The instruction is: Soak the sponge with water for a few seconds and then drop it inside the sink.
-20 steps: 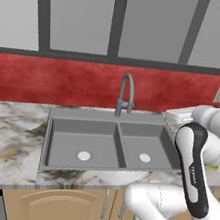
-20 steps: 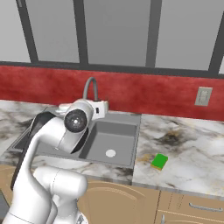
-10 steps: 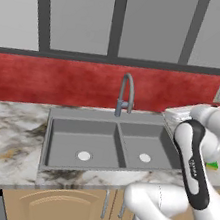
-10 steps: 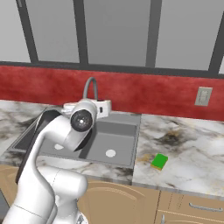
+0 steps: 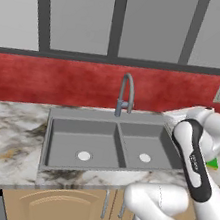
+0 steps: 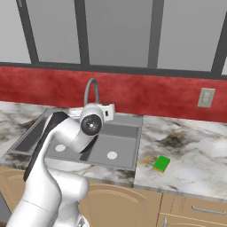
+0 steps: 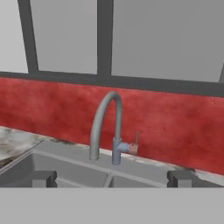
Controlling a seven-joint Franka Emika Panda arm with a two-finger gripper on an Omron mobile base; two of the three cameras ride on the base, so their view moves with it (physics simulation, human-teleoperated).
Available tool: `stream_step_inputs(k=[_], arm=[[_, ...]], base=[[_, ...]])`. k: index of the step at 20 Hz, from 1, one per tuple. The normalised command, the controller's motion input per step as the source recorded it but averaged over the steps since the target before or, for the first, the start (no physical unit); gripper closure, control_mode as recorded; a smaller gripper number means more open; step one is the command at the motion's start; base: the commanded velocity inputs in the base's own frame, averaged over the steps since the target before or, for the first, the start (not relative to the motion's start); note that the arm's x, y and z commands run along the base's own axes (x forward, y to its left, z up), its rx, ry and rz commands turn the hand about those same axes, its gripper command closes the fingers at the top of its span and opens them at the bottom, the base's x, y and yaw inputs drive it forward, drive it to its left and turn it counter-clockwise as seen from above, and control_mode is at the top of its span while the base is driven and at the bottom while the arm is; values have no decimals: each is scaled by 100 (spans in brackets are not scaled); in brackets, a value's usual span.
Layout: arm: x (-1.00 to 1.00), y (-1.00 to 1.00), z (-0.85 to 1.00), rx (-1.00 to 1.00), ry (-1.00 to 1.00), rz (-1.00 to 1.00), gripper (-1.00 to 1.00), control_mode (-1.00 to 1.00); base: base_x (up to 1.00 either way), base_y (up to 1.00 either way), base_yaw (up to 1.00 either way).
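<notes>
Fingers wide apart, facing faucet

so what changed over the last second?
Only the arm moved: its upper joints swung slightly toward the sponge's side of the counter and a bit lower. Nothing was gripped or released; the fingers are apart and empty, facing the faucet. The sponge lies as before on the counter beside the sink, and no water runs.

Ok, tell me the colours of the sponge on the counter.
The sponge has a bright green top over a yellow layer; the right base view shows it best.
</notes>
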Motion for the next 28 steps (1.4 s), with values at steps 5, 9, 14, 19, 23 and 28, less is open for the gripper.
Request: stream_step_inputs(k=[5,9,14,19,23,28], arm=[[12,0,-26,1,-8,6,-100,-100],[9,0,-15,4,-13,7,-100,-100],[4,0,-5,4,-15,14,-100,-100],[9,0,0,0,-5,16,-100,-100],[10,0,0,0,0,14,-100,-100],[12,11,0,0,0,1,-100,-100]], base=[[0,0,0],[0,0,0],[0,0,0],[0,0,0],[0,0,0],[0,0,0]])
